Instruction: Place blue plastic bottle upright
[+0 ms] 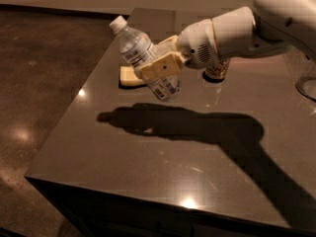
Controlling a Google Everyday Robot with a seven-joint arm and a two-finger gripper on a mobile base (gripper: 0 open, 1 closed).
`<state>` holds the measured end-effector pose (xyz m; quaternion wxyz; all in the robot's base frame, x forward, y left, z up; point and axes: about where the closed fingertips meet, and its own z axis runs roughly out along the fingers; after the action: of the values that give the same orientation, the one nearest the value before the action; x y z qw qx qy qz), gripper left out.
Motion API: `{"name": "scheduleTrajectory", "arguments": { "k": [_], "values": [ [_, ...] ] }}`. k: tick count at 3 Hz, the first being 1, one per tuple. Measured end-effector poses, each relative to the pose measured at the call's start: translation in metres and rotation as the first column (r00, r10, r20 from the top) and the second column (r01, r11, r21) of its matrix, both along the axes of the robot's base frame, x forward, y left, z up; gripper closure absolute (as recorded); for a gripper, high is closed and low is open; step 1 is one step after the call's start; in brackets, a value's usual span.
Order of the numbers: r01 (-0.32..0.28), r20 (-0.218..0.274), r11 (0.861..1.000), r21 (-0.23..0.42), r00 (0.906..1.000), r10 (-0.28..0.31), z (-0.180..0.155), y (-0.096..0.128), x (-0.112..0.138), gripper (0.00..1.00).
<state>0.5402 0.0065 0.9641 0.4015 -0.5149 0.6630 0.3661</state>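
Note:
The blue plastic bottle point(140, 53) is clear with a white cap at its upper left end and a pale label. It hangs tilted above the table, cap up and to the left. My gripper point(160, 63) is shut on the bottle's middle; its tan fingers point(159, 69) wrap the label. The white arm reaches in from the upper right. The bottle's shadow lies on the table below it.
The dark table point(163, 157) has its left edge and front edge close by, with dark floor beyond. The gold-brown can point(217, 70) stands behind the arm, mostly hidden. A yellow flat object point(129, 76) lies on the table behind the bottle. A round rim point(307, 88) shows at far right.

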Motion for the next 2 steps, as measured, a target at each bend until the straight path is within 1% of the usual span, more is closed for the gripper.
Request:
{"name": "scheduleTrajectory", "arguments": {
  "k": [1,2],
  "values": [
    [0.102,0.012,0.989,0.105,0.9945,-0.104,-0.001,-0.022,0.007,1.0],
    [0.167,0.007,0.97,0.175,0.9853,-0.171,-0.005,-0.043,0.009,1.0]
  ]
}}
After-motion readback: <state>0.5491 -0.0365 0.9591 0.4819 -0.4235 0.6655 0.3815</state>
